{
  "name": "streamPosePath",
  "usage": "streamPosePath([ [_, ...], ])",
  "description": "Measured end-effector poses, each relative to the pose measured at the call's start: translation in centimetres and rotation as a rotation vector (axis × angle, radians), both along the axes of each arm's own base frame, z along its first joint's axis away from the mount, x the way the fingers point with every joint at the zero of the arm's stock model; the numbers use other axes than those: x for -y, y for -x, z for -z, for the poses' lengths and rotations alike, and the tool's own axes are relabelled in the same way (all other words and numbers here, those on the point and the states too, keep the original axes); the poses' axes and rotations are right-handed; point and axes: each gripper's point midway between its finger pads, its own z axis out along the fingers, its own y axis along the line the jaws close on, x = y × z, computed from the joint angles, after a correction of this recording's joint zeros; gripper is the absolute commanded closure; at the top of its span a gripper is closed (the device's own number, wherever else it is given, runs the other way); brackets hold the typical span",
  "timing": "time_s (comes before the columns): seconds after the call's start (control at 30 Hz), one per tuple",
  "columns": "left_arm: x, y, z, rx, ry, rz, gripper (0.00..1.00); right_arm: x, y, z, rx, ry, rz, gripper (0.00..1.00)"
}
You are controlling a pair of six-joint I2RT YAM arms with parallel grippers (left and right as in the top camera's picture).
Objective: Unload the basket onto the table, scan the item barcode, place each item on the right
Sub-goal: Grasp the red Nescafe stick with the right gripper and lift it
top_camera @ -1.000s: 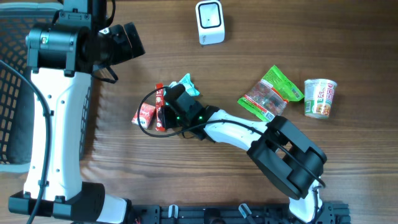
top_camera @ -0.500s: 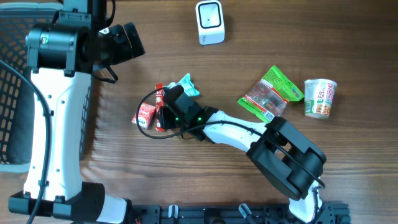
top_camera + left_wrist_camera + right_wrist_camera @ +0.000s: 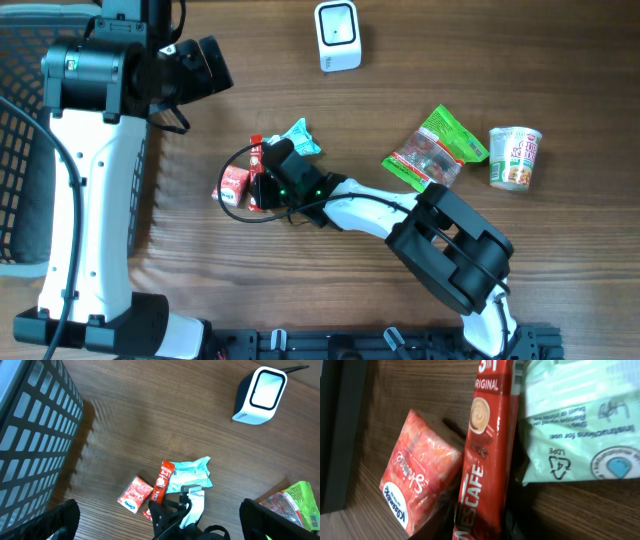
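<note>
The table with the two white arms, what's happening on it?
The right arm stretches across to a small pile of snacks, and its tool is down over a red coffee stick, which lies between a small red packet and a pale pouch. The stick looks gripped. The white scanner sits at the far edge of the table. The left tool hangs open, away from the pile.

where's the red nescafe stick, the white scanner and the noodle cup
long red Nescafe coffee sachet (image 3: 485, 460): right wrist view, middle of its printed front
white boxy plastic scanner (image 3: 337, 35): overhead view, its top face
round paper noodle cup (image 3: 515, 158): overhead view, its printed side
</note>
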Motion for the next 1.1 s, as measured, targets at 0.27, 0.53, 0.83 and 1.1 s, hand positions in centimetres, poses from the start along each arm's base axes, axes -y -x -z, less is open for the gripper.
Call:
streamPosePath([
  [0.27, 0.0, 0.0, 0.0, 0.0, 0.0, 0.0, 0.0, -0.2, 0.0, -0.1, 0.021, 0.001, -0.028, 0.96],
  [0.53, 0.0, 0.0, 0.0, 0.0, 0.0, 0.0, 0.0, 5.7, -0.3, -3.9, 0.217, 0.313, -0.086, 0.96],
  [0.83, 0.0, 0.0, 0.0, 0.0, 0.0, 0.0, 0.0, 15.1, -1.4, -13.2, 0.569, 0.792, -0.079, 0.96],
  [1.1, 0.0, 0.0, 0.0, 0.0, 0.0, 0.0, 0.0, 19.4, -1.5, -21.4, 0.897, 1.273, -0.005, 0.96],
])
